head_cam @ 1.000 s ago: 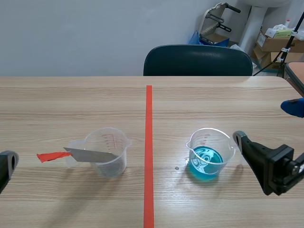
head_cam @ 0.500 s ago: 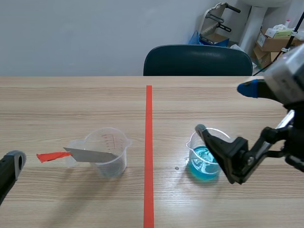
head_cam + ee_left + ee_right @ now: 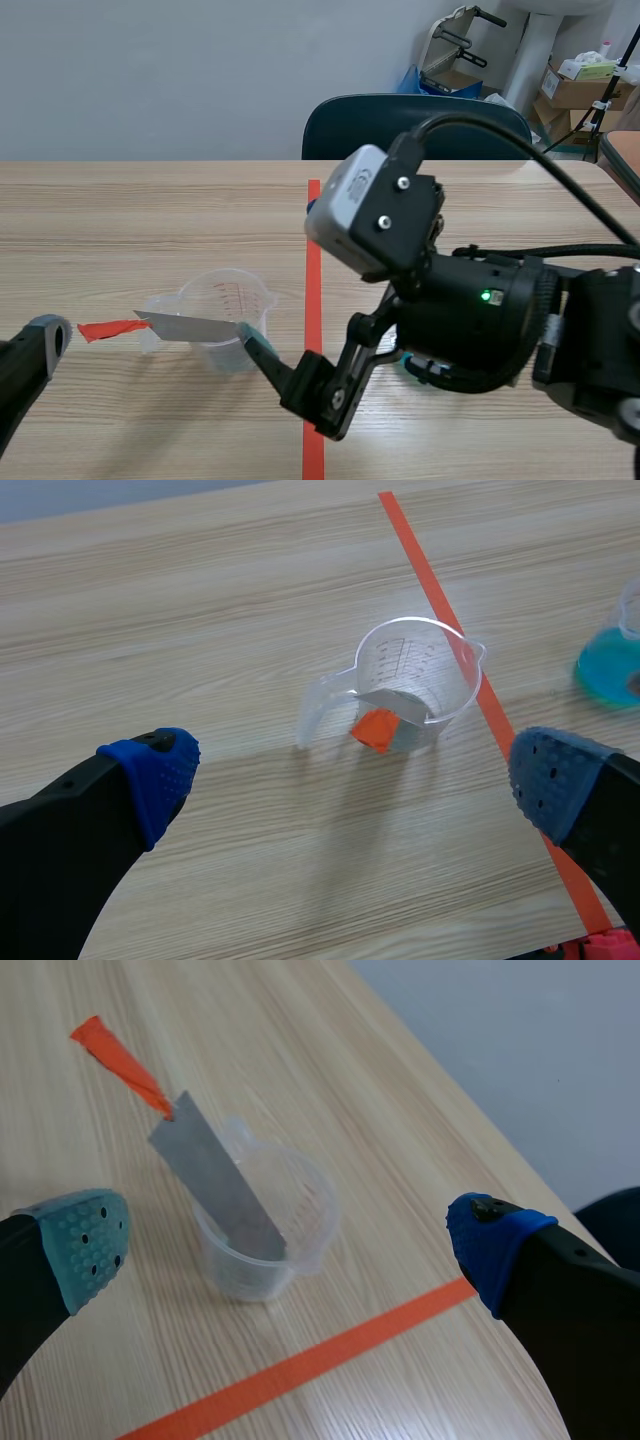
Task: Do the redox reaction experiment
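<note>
An empty clear beaker [image 3: 228, 318] stands left of the red tape line [image 3: 314, 215]. A grey metal strip [image 3: 188, 326] with a red taped end [image 3: 108, 328] leans in it, sticking out over its rim. My right gripper [image 3: 282, 275] has come across the line and hangs open over this beaker [image 3: 265, 1230] and strip [image 3: 215, 1182], holding nothing. My left gripper [image 3: 355, 775] is open at the near left edge, short of the beaker [image 3: 415, 685]. The beaker of blue liquid [image 3: 610, 665] stands right of the line, hidden behind the right arm in the scene view.
A dark chair [image 3: 415, 125] stands behind the far table edge. Cardboard boxes [image 3: 585, 85] and equipment sit at the back right, off the table. The right arm's bulk [image 3: 480, 320] covers the table's right half.
The right arm has swung from the right side, past the blue beaker and across the red line, to the empty beaker. The left gripper has edged in slightly. Beakers and strip have not moved.
</note>
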